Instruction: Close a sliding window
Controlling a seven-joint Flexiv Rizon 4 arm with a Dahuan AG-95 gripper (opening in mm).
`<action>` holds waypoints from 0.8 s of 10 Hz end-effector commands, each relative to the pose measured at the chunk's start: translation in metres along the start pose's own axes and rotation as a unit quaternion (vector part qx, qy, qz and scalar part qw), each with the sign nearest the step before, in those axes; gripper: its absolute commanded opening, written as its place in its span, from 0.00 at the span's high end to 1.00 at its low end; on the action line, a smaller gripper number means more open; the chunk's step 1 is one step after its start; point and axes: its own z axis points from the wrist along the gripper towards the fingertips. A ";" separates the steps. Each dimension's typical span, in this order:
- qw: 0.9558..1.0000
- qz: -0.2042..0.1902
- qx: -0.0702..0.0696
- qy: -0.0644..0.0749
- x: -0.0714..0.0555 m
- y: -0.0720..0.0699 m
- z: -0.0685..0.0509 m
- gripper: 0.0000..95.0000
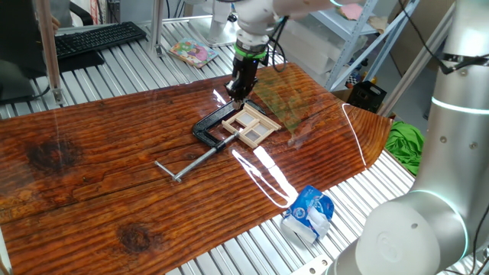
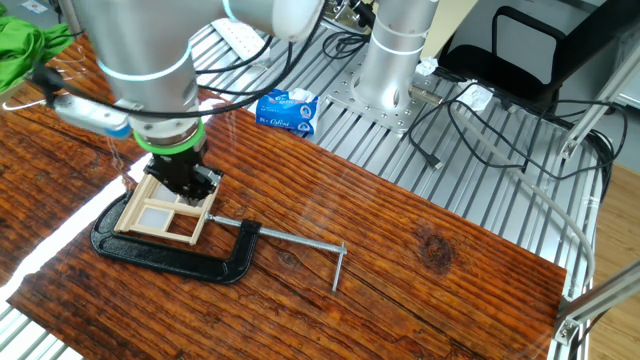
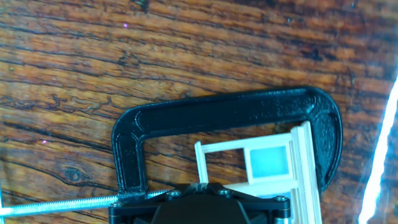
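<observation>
The sliding window (image 1: pixel 250 126) is a small tan wooden frame with pale panes, lying flat on the wooden table (image 1: pixel 92 176). A black C-clamp (image 1: pixel 208 130) holds it, with its grey screw rod (image 1: pixel 195 159) pointing toward the table's front. My gripper (image 1: pixel 237 92) stands upright over the window's far corner, shut, with nothing between its fingers. In the other fixed view the gripper (image 2: pixel 190 185) hangs above the window (image 2: pixel 165 215) inside the clamp (image 2: pixel 170 255). In the hand view the closed tips (image 3: pixel 205 185) cover the end of a thin white bar of the window (image 3: pixel 268 163).
A blue and white packet (image 1: pixel 309 214) lies on the metal slats near the table's front corner. A green cloth (image 1: pixel 405 145) hangs off to the right. A keyboard (image 1: pixel 99 38) and a colourful flat item (image 1: pixel 192 52) lie behind the table. The arm's base (image 2: pixel 395 60) stands beside the table.
</observation>
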 end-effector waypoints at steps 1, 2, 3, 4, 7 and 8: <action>1.000 0.017 0.006 0.003 0.002 0.000 0.000 1.00; 1.000 0.017 0.014 0.004 0.002 0.000 0.000 1.00; 1.000 0.022 0.013 0.005 0.002 0.000 0.000 1.00; 1.000 0.026 0.013 0.006 0.002 0.000 0.000 1.00; 0.999 0.042 0.008 0.004 0.002 0.000 0.000 1.00; 0.999 0.049 0.005 0.010 0.002 0.000 0.000 1.00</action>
